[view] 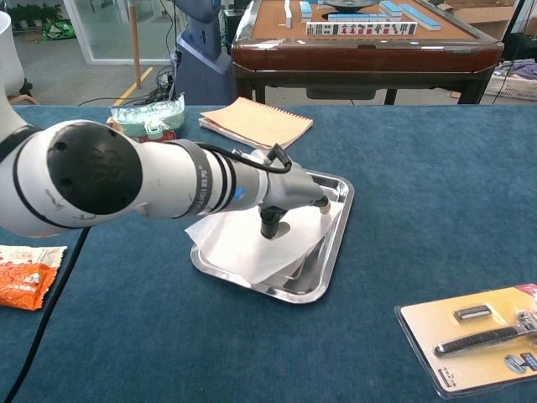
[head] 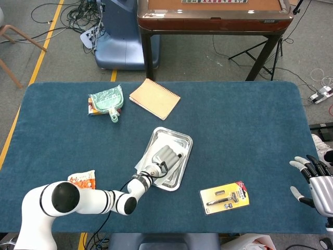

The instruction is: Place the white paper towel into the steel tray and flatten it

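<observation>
A steel tray sits near the table's centre, holding a white paper towel. The towel's near-left edge laps over the tray's rim at about 8 o'clock. The robot's left hand rests its fingertips on the towel, fingers curled side by side. Risk, as a judgement: dragging the fingertips could bunch the sheet or slide it further over that rim, and hard pressure near the edge could tip the light tray. The right hand hovers at 4 o'clock, fingers spread, holding nothing.
</observation>
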{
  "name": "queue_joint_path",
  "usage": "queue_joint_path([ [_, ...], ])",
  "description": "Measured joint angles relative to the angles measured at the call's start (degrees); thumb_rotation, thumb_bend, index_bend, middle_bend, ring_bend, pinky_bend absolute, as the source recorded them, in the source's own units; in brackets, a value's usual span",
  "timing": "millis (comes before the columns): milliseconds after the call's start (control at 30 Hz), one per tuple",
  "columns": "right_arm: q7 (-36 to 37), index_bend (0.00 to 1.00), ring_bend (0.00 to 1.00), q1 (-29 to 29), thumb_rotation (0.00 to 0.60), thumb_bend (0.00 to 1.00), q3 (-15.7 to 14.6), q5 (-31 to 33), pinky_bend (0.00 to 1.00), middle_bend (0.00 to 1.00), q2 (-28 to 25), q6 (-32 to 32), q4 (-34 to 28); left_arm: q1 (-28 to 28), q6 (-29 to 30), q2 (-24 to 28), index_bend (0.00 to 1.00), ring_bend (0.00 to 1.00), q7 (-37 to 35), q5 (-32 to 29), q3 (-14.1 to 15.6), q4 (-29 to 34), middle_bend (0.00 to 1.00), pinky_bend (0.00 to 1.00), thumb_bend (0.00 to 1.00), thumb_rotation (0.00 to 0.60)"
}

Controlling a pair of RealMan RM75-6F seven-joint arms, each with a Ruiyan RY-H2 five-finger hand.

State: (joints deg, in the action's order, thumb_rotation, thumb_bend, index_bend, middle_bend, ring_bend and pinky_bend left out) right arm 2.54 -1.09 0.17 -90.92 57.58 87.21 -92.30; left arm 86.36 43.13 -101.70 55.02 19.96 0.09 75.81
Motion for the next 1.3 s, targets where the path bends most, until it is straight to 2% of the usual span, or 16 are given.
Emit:
queue_joint_path([
  [567,-0.1,0.25,0.08,0.4,0.600,0.26,0.0,0.0,0.18,0.20,-0.1,0.5,-0.1,1.1,3.5,-1.0,0.10,0.98,5.5,-7.9,0.8,-2.0,0.99,0.95,0.53,0.600],
  [1300,0.6,0.25,0.08,1.1,0.600,0.26,-0.1,-0.3,0.18,0.20,0.1,1.4,0.5,1.3,6.3,-2.3,0.11,0.98,12.7,-13.5,0.3,-3.4,0.99,0.95,0.53,0.600],
])
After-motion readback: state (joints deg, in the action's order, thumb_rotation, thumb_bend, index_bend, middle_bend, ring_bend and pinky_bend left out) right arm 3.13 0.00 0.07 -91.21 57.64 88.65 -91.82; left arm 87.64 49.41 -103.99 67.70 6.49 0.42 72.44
